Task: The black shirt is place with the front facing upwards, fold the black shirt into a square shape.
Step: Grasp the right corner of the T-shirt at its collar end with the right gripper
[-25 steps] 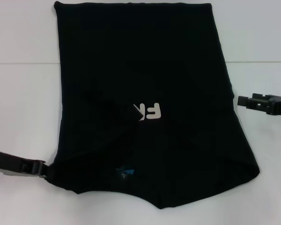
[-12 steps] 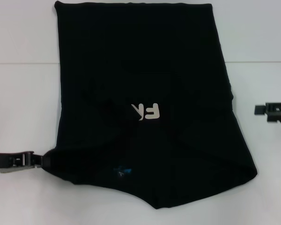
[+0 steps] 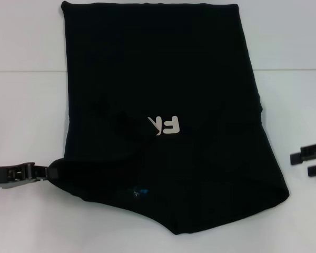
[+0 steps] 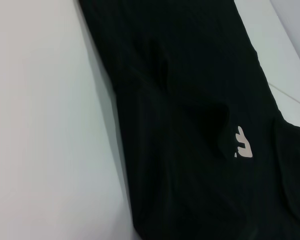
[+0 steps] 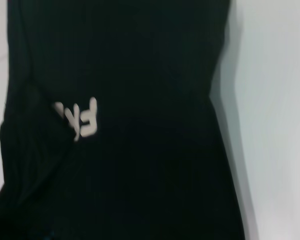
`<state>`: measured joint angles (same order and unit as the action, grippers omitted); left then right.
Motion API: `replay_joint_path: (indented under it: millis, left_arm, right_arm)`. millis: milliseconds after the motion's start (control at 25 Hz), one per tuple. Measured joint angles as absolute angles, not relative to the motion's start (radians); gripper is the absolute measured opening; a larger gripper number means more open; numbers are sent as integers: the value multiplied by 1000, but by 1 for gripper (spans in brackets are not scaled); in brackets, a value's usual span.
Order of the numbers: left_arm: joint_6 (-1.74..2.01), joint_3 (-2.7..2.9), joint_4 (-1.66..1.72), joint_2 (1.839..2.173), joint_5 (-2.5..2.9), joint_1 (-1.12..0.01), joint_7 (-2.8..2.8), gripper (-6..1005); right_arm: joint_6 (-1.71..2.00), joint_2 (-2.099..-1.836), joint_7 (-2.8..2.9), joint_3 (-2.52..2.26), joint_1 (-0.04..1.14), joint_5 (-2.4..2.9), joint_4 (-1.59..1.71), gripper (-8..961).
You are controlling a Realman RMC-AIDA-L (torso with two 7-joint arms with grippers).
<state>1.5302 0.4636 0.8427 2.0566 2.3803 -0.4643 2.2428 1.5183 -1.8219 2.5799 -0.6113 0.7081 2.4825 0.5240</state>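
While your left end effector [image 3: 42, 173] pinches the near-left edge of the black shirt [image 3: 163, 95] lying on the white surface [image 3: 26, 105], your right end effector [image 3: 308, 161] waits open and empty; one-sided pulling may skew the fold.

A lab-like test bench: a bare white table [image 3: 26, 105] with no furnishings in view.

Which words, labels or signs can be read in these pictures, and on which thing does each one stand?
"F": clear off-white letter printed on the black shirt, seen in the head view at.
A second letter beside it is partly hidden by a fold; it cannot be read for sure.
Small blue neck label on the shirt: too small and blurred to read.
No other text is visible.
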Motion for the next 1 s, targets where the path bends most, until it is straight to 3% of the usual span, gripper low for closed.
replay_joint_path:
  millis: [1000]
  left_arm:
    - [1539, 469, 839, 2063, 2379, -464, 2210, 62]
  right_arm:
    - [1448, -1875, 2586, -683, 712, 2494, 476, 729]
